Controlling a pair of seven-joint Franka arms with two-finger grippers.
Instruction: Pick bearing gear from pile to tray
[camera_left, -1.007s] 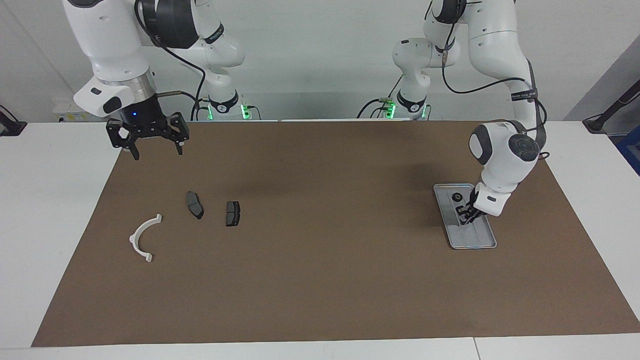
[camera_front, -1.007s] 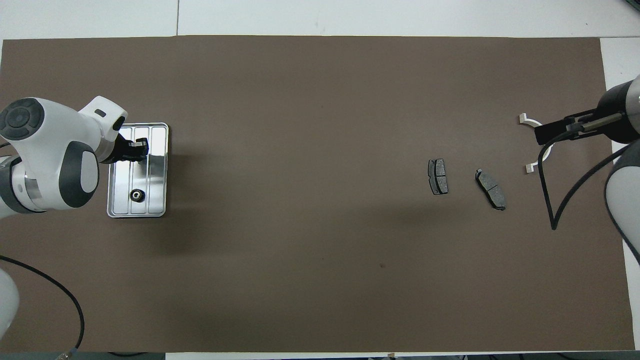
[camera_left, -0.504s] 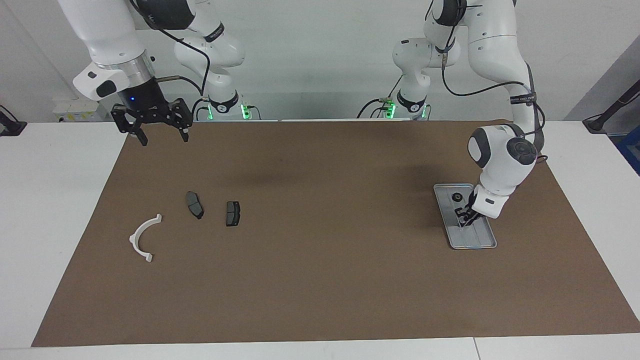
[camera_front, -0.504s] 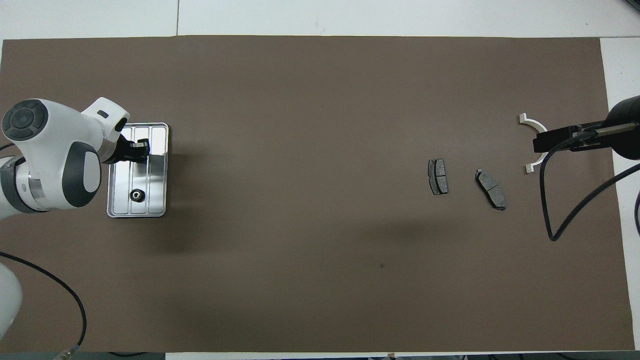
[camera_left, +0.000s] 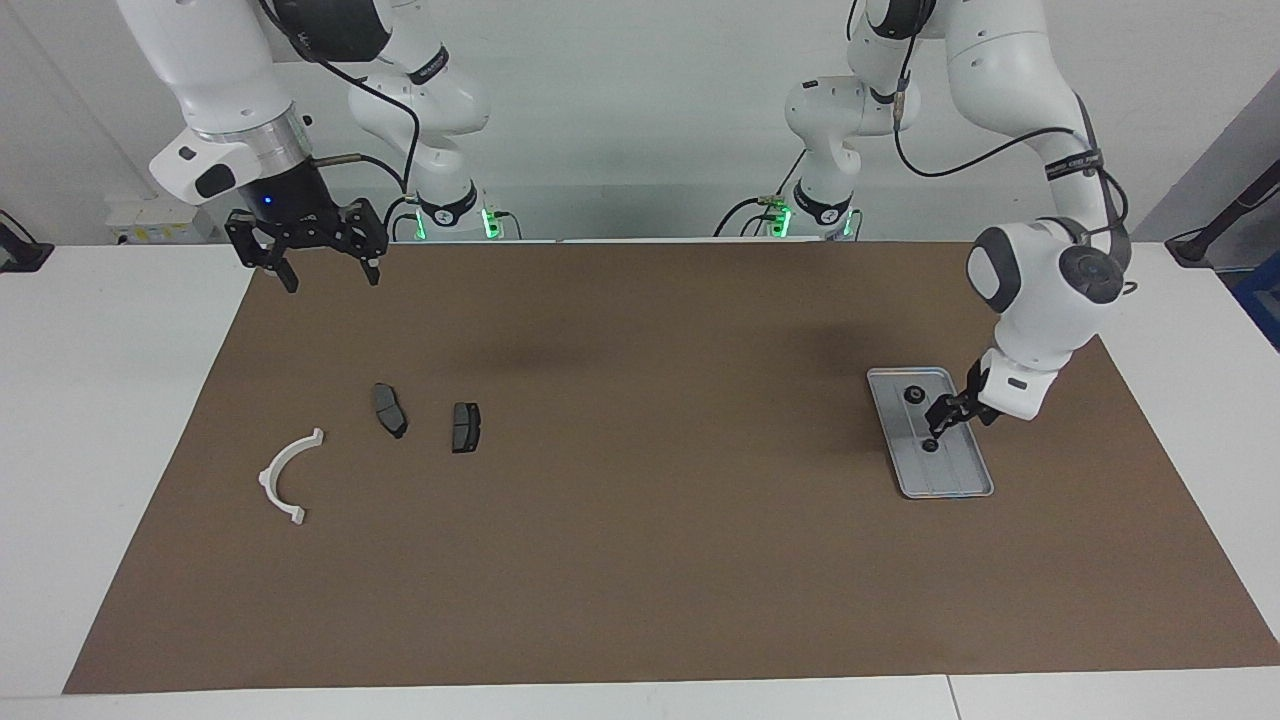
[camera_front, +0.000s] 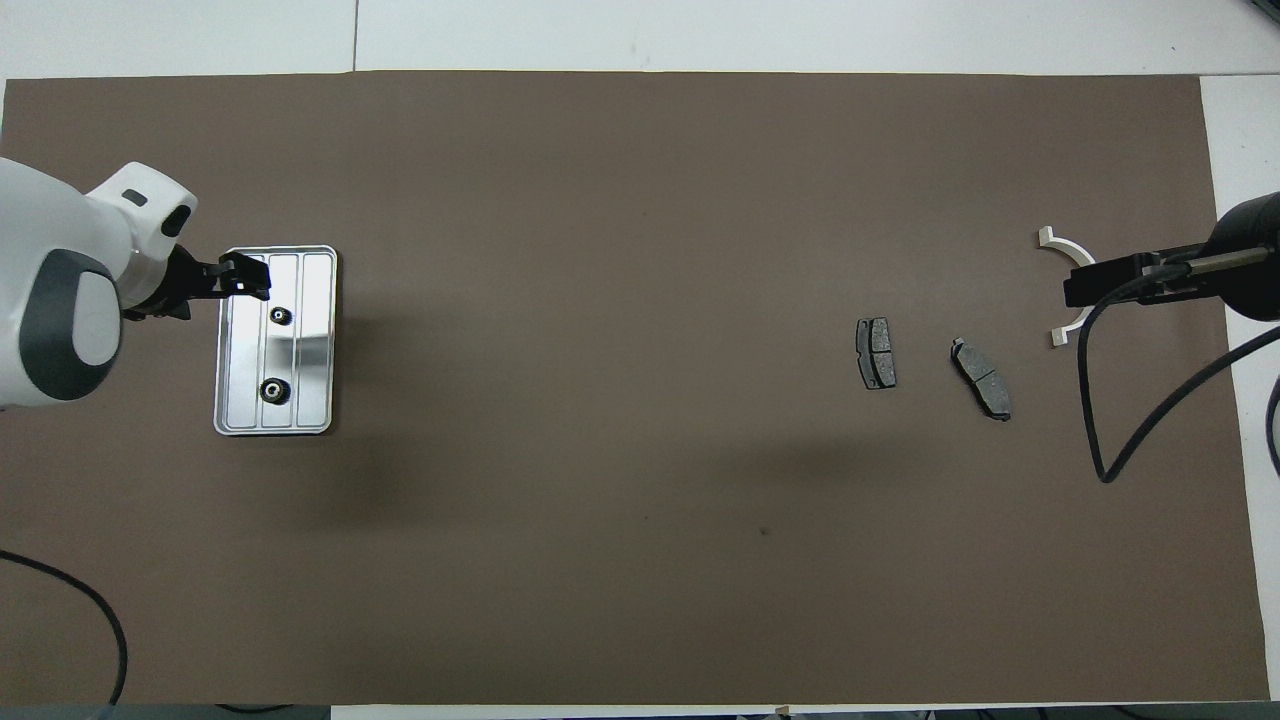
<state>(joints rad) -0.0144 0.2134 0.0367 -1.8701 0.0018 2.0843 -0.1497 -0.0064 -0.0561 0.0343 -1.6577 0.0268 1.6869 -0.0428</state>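
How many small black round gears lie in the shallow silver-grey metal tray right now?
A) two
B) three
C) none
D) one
A: two small black round gears lie in the shallow silver-grey metal tray, one gear farther from the robots than the other gear, both clear of the left gripper.

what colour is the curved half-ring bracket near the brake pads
White. The half-ring bracket shows best in the facing view, lying whole on the brown mat.
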